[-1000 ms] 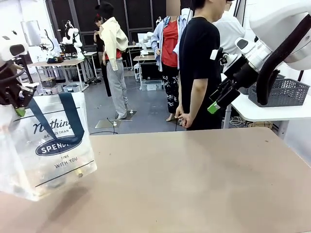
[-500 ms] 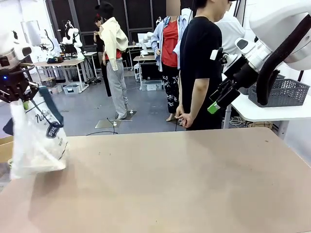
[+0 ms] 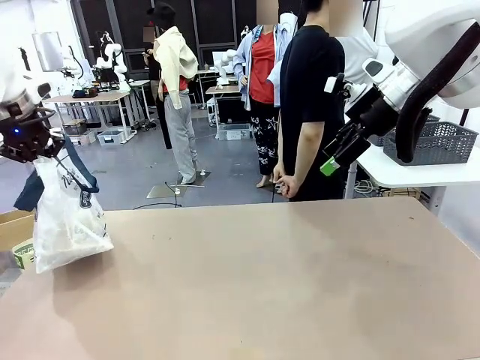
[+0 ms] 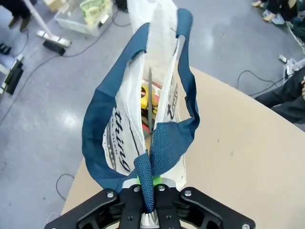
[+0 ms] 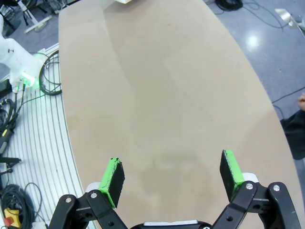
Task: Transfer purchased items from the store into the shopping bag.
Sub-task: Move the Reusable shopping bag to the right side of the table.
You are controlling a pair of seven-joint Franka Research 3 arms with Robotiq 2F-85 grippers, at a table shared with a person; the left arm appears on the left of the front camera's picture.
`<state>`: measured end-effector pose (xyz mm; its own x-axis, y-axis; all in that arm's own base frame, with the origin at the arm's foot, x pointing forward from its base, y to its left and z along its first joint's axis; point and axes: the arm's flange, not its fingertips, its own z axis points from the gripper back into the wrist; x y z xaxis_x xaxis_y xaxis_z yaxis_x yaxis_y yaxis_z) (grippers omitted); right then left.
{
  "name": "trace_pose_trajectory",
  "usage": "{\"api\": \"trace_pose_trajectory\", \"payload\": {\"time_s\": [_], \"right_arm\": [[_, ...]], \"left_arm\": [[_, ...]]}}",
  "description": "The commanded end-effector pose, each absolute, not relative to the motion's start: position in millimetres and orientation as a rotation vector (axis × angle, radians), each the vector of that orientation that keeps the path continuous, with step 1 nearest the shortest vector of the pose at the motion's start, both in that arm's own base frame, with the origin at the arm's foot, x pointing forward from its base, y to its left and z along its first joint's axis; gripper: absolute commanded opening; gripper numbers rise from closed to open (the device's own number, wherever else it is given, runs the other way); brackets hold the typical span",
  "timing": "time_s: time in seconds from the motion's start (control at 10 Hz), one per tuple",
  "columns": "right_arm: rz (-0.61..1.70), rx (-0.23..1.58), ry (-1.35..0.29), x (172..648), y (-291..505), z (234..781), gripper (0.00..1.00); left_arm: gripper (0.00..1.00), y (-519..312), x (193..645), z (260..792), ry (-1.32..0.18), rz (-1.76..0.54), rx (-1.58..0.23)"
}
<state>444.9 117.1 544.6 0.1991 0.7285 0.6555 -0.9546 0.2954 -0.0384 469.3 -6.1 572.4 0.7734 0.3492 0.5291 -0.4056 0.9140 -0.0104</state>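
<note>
The shopping bag (image 3: 67, 221), whitish plastic with navy straps, hangs at the table's far left corner, its bottom resting near the edge. My left gripper (image 3: 28, 142) holds it from above, shut on the navy strap handles (image 4: 155, 152). In the left wrist view the shopping bag (image 4: 125, 129) gapes open below the fingers, with yellow and red items (image 4: 145, 93) inside. My right gripper (image 3: 335, 156) hangs high at the right, open and holding nothing; its green pads (image 5: 113, 177) stand wide apart above the bare table (image 5: 157, 95).
A person in black (image 3: 309, 105) stands at the table's far edge, back turned, hand (image 3: 283, 184) behind. A dark mesh basket (image 3: 439, 142) sits on a white side table at the right. A cardboard box (image 3: 13, 225) lies on the floor at the left.
The left gripper carried the bag away to the table's left corner; the bag turned edge-on and settled lower. The right arm stayed still.
</note>
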Motion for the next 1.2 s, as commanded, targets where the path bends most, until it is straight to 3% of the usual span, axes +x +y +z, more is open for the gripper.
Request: {"api": "trace_pose_trajectory", "payload": {"time_s": [0.0, 0.2, 1.0, 1.1], "right_arm": [[1.216, 0.414, -0.62, 444.1, 118.3, 544.4, 1.0], [1.216, 0.414, -0.62, 444.1, 118.3, 544.4, 1.0], [1.216, 0.414, -0.62, 444.1, 118.3, 544.4, 1.0], [1.216, 0.414, -0.62, 444.1, 118.3, 544.4, 1.0]], "left_arm": [[0.0, 2.8, 469.0, 571.1, -0.679, 0.367, 0.13], [0.0, 3.6, 461.6, 567.2, -0.719, 0.289, 0.091], [0.0, 5.9, 413.7, 512.4, -0.595, 0.23, 0.062], [0.0, 10.2, 436.3, 519.1, -0.602, 0.277, 0.12]]}}
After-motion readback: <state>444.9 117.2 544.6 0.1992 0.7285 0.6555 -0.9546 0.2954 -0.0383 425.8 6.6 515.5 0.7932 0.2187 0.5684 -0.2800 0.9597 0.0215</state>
